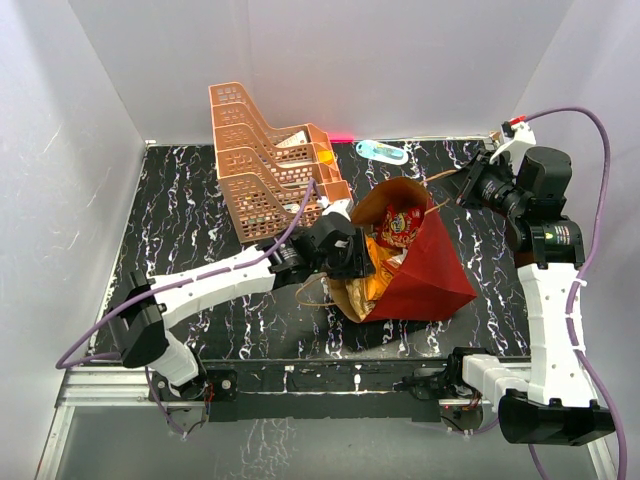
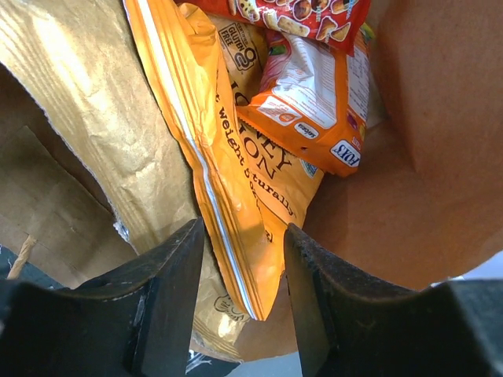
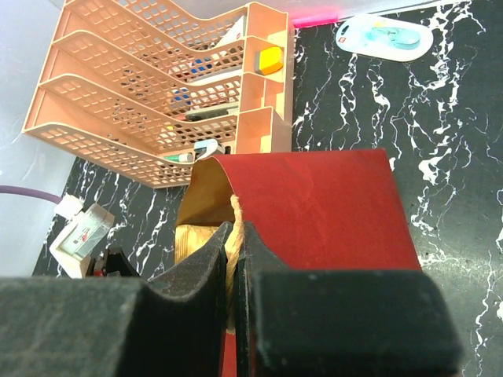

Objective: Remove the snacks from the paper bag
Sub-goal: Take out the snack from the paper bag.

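Observation:
The red paper bag (image 1: 432,272) lies on its side, its mouth facing left and its brown inside (image 2: 424,181) showing. Inside it are a big orange chip bag (image 2: 228,181), a tan-gold chip bag (image 2: 86,102), a smaller orange packet (image 2: 314,102) and a red packet (image 1: 400,225). My left gripper (image 2: 244,275) is open at the bag's mouth (image 1: 352,255), and the orange chip bag's lower corner lies between its jaws. My right gripper (image 3: 238,243) is shut on the bag's twine handle (image 3: 234,216) and holds the upper rim up, at the far right in the top view (image 1: 468,187).
A peach tiered tray rack (image 1: 265,165) stands just behind and left of the bag, and shows in the right wrist view (image 3: 141,86). A small flat blue-green pack (image 1: 383,151) lies at the back wall. White walls enclose the black marbled table (image 1: 190,210).

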Motion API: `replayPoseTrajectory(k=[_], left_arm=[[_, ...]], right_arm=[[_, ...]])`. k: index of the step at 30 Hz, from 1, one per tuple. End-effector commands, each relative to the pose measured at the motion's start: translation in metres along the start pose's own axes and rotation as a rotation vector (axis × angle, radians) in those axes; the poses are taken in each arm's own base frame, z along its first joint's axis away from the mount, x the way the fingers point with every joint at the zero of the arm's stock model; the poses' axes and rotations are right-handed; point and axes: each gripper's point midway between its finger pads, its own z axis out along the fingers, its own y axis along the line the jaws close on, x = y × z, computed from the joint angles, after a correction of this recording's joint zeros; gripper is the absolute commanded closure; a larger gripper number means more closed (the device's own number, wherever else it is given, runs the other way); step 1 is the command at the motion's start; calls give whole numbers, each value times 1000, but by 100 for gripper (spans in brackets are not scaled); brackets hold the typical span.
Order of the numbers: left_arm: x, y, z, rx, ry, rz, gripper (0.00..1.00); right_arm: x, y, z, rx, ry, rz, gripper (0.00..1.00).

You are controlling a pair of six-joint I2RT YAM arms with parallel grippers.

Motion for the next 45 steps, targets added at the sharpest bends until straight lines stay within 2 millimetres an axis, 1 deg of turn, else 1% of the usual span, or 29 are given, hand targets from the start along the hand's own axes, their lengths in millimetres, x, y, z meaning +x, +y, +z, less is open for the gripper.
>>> replayPoseTrajectory(k=[1,7,11,13,15,16,19,22,25,29,32,36,40,43,45], left_arm=[[-8,-8,6,-7,-29,-17,56],[-5,-10,23,-19,-6,-20,60],[-6,-15,30,-14,3,1,68],[-9,-18,29,-13,3,22,81],[-15,-24,23,-1,-4,37,96],[-17,-29,18,16,-7,44,100],[-31,-49,-3,80,-28,76,100],[-48,-75,-31,167,-54,103,100],[-64,-96,-58,253,-81,116,100],[-88,-119,-96,358,-137,164,100],[-106,-128,-127,381,-189,237,100],[-129,-122,-166,333,-263,316,100],[-147,-106,-213,259,-364,367,100],[-157,-85,-239,164,-423,384,100],[-160,-68,-248,86,-438,389,100]], right_arm=[[-28,10,-13,-4,-96,-78,93],[-22,9,-13,-7,-88,-80,93],[-22,6,-16,11,-92,-100,93],[-23,1,-19,45,-94,-114,93],[-24,-10,-21,113,-103,-126,93],[-25,-16,-23,145,-106,-131,93],[-25,-29,-27,217,-115,-159,93],[-28,-37,-33,266,-131,-199,93],[-32,-48,-42,340,-156,-232,93],[-38,-55,-54,412,-181,-285,93],[-39,-57,-61,437,-200,-299,93],[-35,-59,-63,450,-197,-286,93],[-34,-59,-66,454,-203,-284,93],[-36,-56,-67,442,-209,-284,93],[-38,-54,-68,438,-213,-282,93]])
